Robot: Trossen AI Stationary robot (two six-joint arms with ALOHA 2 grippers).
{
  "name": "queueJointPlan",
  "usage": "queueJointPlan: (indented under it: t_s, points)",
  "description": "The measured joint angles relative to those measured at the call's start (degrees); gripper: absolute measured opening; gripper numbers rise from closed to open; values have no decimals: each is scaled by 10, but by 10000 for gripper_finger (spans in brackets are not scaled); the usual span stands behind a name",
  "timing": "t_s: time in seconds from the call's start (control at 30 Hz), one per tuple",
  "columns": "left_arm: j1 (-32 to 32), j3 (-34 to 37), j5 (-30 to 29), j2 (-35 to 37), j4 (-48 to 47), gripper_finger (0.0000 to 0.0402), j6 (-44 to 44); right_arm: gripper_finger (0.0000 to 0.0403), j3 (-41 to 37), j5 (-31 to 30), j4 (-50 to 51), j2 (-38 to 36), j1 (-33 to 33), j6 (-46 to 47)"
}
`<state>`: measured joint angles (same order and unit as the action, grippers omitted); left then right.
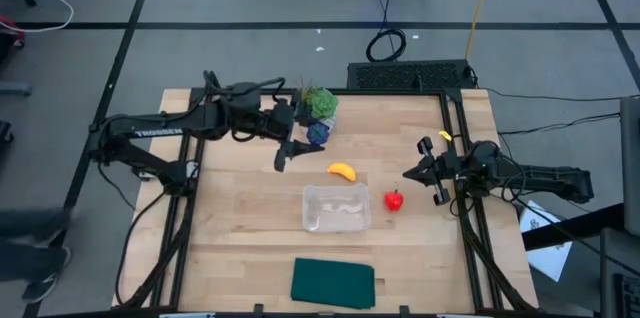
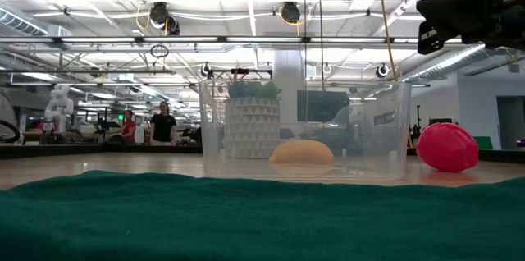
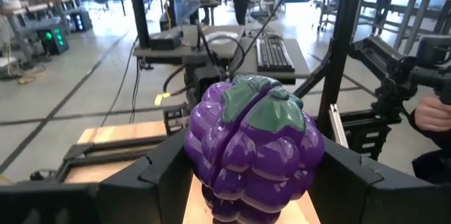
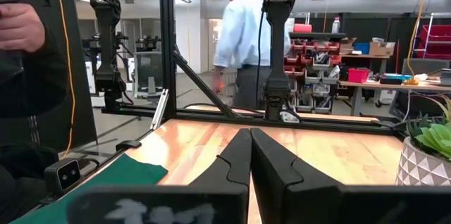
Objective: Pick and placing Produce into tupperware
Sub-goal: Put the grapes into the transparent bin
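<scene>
1 banana [image 1: 342, 170], 1 grapes [image 3: 252, 146], 1 red fruit [image 1: 394, 200], 1 tupperware [image 1: 337, 208], 1 cloth [image 1: 333, 283], 1 plant [image 1: 318, 102].

We see glossy purple grapes [image 3: 254, 150] with a green leaf top, held between the black fingers of the left hand [image 3: 246, 182]. The banana [image 1: 342, 170] is yellow, the red fruit [image 1: 394, 200] plain red. The tupperware [image 1: 337, 208] is clear. The cloth [image 1: 333, 283] is dark green, the surface [image 1: 240, 208] pale wood grain. The plant pot [image 2: 253, 130] shows a white triangle pattern.
</scene>
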<state>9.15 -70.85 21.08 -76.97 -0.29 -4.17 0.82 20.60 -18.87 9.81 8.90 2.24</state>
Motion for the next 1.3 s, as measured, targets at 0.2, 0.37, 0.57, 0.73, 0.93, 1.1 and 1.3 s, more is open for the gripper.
queueJointPlan:
  t_s: [0.2,0.37,0.57,0.73,0.93,1.1,1.3]
  points:
    - [0,0,0,0,-28,232,12,0,0,0,0,0,0,0]
    - [0,0,-1,0,-35,232,27,0,0,0,-1,0,0,-1]
    - [-5,-42,-34,-17,-106,232,29,0,0,0,-1,0,0,-1]
    - [-16,-116,-63,-68,-203,232,17,0,0,0,-1,1,0,-1]
    - [-18,-192,-66,-129,-284,232,8,0,0,0,0,5,0,-1]
    - [-22,-248,-89,-176,-356,232,8,0,0,0,0,6,0,-1]
    - [-33,-287,-93,-222,-420,232,4,0,0,0,-1,7,0,-1]
